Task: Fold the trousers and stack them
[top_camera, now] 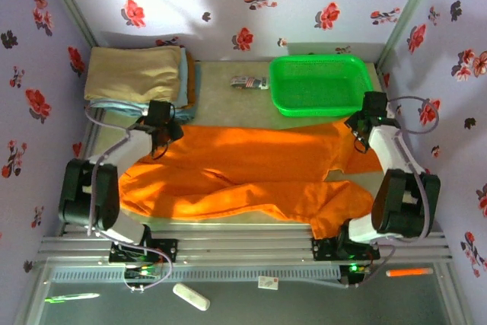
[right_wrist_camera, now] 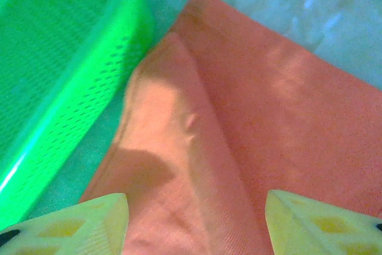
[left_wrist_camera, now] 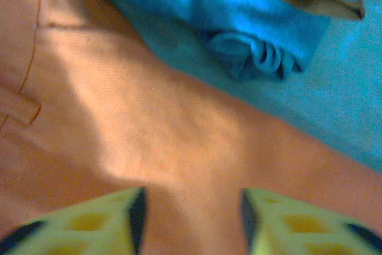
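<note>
The bright orange trousers (top_camera: pixel 251 173) lie spread across the table, waist end to the left and legs running right, with one leg folded toward the front right. My left gripper (top_camera: pixel 169 129) is over their upper left corner, beside the folded stack. In the left wrist view its jaws (left_wrist_camera: pixel 192 222) stand open above flat orange cloth (left_wrist_camera: pixel 149 129), gripping nothing. My right gripper (top_camera: pixel 359 123) hovers at the far right leg end, close to the green basket. Its jaws (right_wrist_camera: pixel 194 225) are also open, with a creased fold of the trousers (right_wrist_camera: pixel 268 117) lying beneath them.
A green mesh basket (top_camera: pixel 319 85) sits at the back right, its wall (right_wrist_camera: pixel 54 70) right next to the leg end. Folded tan cloth (top_camera: pixel 133 74) on light blue cloth (left_wrist_camera: pixel 239 22) is stacked at the back left. A small packet (top_camera: pixel 249 82) lies between them.
</note>
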Controlling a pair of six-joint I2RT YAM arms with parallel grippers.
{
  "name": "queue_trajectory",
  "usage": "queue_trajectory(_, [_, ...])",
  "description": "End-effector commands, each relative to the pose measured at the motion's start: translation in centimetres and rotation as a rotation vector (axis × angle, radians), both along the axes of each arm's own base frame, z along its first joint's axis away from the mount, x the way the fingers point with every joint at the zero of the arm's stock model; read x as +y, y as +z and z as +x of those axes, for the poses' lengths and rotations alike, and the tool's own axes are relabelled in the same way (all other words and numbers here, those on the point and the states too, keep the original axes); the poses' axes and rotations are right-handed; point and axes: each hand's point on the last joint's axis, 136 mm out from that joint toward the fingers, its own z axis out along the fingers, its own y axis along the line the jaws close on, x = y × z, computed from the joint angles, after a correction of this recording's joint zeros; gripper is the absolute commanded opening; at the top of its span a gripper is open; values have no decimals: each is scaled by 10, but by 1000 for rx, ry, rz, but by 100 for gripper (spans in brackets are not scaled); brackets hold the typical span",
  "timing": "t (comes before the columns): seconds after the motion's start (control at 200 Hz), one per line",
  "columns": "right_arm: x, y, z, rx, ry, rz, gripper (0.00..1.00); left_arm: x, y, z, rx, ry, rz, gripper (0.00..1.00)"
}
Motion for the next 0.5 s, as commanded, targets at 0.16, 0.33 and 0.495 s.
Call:
queue_trajectory(0.16, [114, -18, 2, 14, 300, 135, 66, 16, -53, 16, 154, 105, 22, 89])
queue_trajectory(0.33, [125, -41, -3, 79, 340, 163, 65, 21, -89, 5, 226, 129, -36, 15])
queue_trajectory(0.495, [114, -51, -19, 134, 336, 115, 67, 40, -82, 1, 187, 188, -67, 0])
